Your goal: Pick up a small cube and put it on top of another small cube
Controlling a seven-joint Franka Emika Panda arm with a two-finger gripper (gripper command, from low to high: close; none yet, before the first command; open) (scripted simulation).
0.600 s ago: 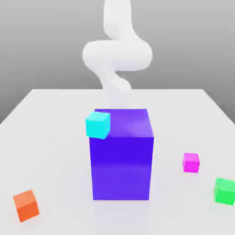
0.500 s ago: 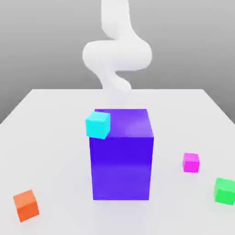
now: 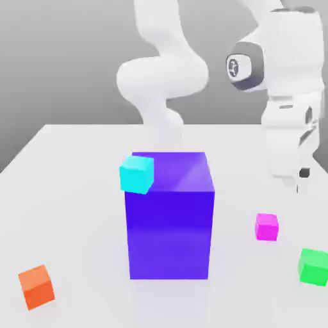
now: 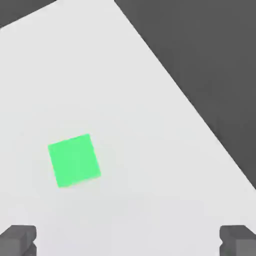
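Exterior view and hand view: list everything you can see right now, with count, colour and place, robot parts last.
Table: one, white, under everything.
Big block: one, blue-purple, table centre.
Cyan cube: one, at the big block's upper corner, exterior view's left.
Orange cube: one, near edge, exterior view's left.
Magenta cube: one, on the table, exterior view's right of the block.
Green cube: one, near the magenta cube, apart from it.
Arm: one, white, behind the block.
Gripper: one, dark fingers, open, empty, above the table.

A plain white table (image 3: 77, 166) fills the lower scene under soft, even light. Behind its far edge stands a bare grey wall (image 3: 57, 64), lightening toward the top.
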